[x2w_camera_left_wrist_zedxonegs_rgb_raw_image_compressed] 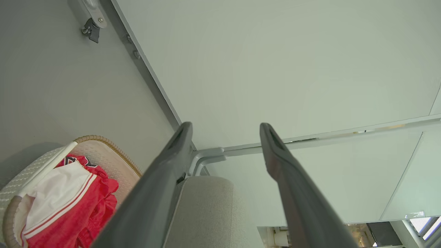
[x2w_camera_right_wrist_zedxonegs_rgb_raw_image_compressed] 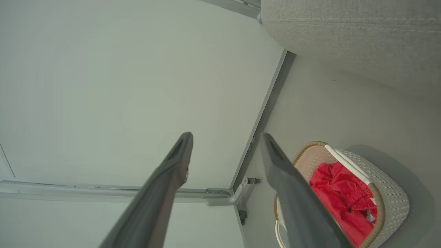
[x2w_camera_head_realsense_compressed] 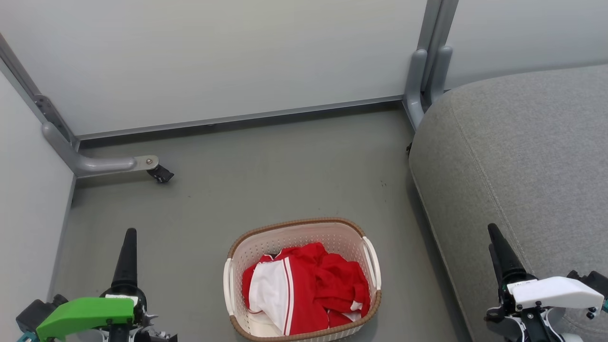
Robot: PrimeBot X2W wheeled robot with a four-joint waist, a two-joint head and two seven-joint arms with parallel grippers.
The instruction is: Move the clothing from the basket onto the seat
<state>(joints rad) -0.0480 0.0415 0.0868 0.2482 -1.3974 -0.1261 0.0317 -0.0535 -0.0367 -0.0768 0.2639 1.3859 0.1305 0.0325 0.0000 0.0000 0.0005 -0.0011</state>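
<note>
Left fingers (x2w_camera_head_realsense_compressed: 127, 259) lower left of frame, pointing up, spread open, empty, right fingers (x2w_camera_head_realsense_compressed: 503, 256) lower right against seat (x2w_camera_head_realsense_compressed: 532, 152), also open, empty, red clothing (x2w_camera_head_realsense_compressed: 327, 285) heaped in basket (x2w_camera_head_realsense_compressed: 297, 227), bottom centre, on floor (x2w_camera_head_realsense_compressed: 266, 180)

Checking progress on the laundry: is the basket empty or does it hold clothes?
Holding clothes. Crumpled red and white clothing is heaped inside the upright basket; none lies on the visible part of the seat.
</note>
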